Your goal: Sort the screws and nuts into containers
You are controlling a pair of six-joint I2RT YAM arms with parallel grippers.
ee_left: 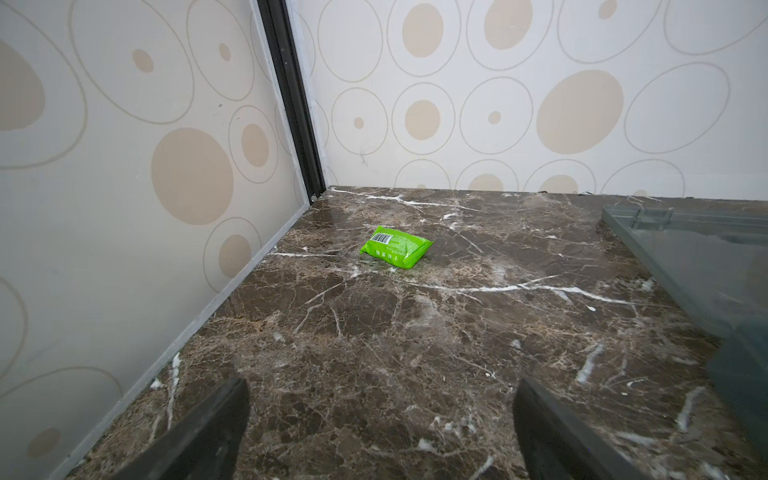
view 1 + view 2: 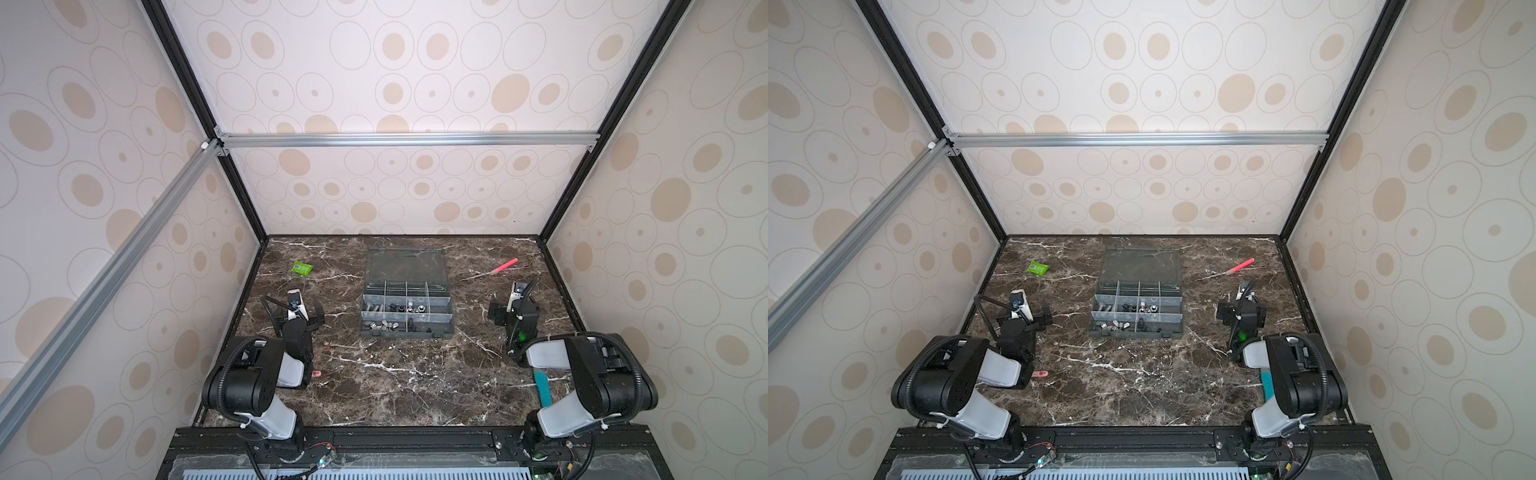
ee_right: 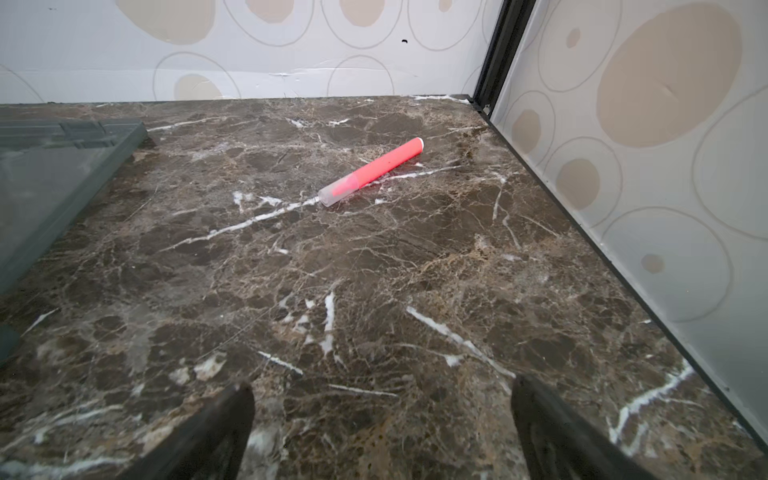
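Jaws apart and empty, left gripper (image 1: pixel 380 397) and right gripper (image 3: pixel 382 399) flank the containers (image 2: pixel 436 318) at 9 and 3 o'clock; screws (image 2: pixel 372 308) and nuts (image 2: pixel 384 326) lie inside, none visibly loose, so sorting looks done.

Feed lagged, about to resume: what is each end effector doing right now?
Left end effector: open, holding nothing.
Right end effector: open, holding nothing.

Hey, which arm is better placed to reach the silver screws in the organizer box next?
Probably left. The screws lie in the left-side cells of the organizer box, nearest the left pincer, which is open and empty. The right pincer, also open, would cross the box.
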